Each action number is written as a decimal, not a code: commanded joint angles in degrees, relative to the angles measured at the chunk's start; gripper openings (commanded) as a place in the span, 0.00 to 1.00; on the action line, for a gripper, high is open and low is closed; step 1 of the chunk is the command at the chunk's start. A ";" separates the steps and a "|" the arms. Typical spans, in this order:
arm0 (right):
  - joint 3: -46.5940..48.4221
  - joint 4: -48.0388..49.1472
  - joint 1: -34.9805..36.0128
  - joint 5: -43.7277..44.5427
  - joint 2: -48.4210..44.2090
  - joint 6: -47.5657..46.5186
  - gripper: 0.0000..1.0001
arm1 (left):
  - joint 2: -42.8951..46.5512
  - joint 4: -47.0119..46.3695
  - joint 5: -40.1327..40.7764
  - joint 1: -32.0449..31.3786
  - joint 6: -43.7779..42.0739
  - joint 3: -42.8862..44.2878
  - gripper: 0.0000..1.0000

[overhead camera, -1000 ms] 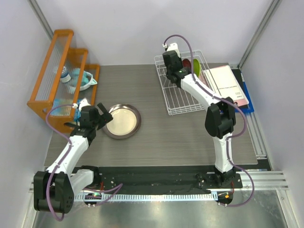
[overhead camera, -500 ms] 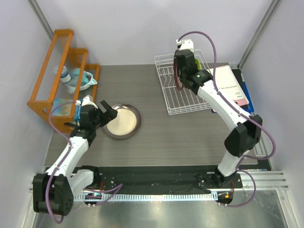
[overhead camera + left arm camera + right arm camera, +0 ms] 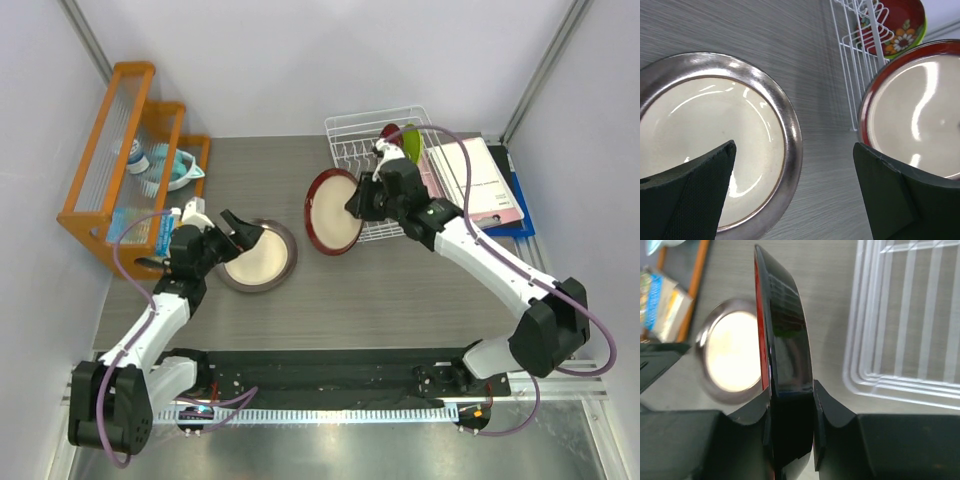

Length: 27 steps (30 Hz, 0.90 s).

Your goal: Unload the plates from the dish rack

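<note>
Dark-red-rimmed plate [image 3: 333, 212] leaving the rack

It is hanging on edge, its rim pinched between the fingers of the right gripper [image 3: 358, 200], just outside the dish rack [image 3: 400, 122]. Half a second ago it was hanging over the rack. The next move is probably tipping it flat onto the grey-rimmed plate [image 3: 257, 256], which is lying under the spread, empty fingers of the left gripper [image 3: 236, 228]. That gripper has swung in over it.

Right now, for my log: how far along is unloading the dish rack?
Done: grey-rimmed cream plate lies on the table. In hand: right gripper holds the red-rimmed cream plate, off the white wire dish rack. Remaining: small dark red flowered plate and lime green plate, both racked.
</note>
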State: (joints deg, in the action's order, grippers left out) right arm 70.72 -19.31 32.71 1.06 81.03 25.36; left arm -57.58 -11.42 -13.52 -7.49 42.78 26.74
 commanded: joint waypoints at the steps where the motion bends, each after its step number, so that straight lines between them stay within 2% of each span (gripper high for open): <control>1: -4.00 25.25 1.21 -12.12 -3.52 13.02 0.01 | -0.51 -9.49 -4.84 -0.86 2.56 -1.95 1.00; 17: -16.83 56.21 3.24 -24.87 3.87 34.38 0.01 | -2.71 -24.25 -6.52 -3.50 8.01 -7.49 0.99; 19: -18.07 59.98 3.33 -25.93 4.74 36.41 0.01 | -2.45 -25.84 -6.52 -3.50 8.10 -7.67 0.95; 20: -19.29 61.48 3.41 -26.37 5.01 37.29 0.01 | -2.27 -26.02 -6.52 -3.50 8.19 -7.67 0.91; 21: -19.74 62.80 3.41 -26.72 5.53 38.95 0.01 | -2.27 -26.11 -6.35 -3.50 8.19 -7.67 0.77; 23: -20.79 66.41 3.41 -28.03 6.32 40.55 0.01 | -2.45 -26.11 -6.52 -3.50 8.02 -7.58 0.63; 24: -20.97 67.64 3.41 -28.56 6.76 42.47 0.01 | -2.45 -26.20 -6.61 -3.59 7.93 -7.58 0.48; 26: -21.06 72.55 3.41 -30.32 8.78 44.85 0.01 | -2.97 -26.11 -6.96 -3.50 7.93 -7.50 0.32; 27: -20.80 73.79 3.41 -30.68 9.49 46.25 0.01 | -3.24 -26.11 -7.31 -3.50 7.84 -7.41 0.19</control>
State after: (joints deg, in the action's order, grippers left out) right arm 47.55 32.05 35.79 -23.42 90.74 61.49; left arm -60.25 -34.50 -19.77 -10.90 51.33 19.27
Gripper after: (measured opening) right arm 0.304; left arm 0.379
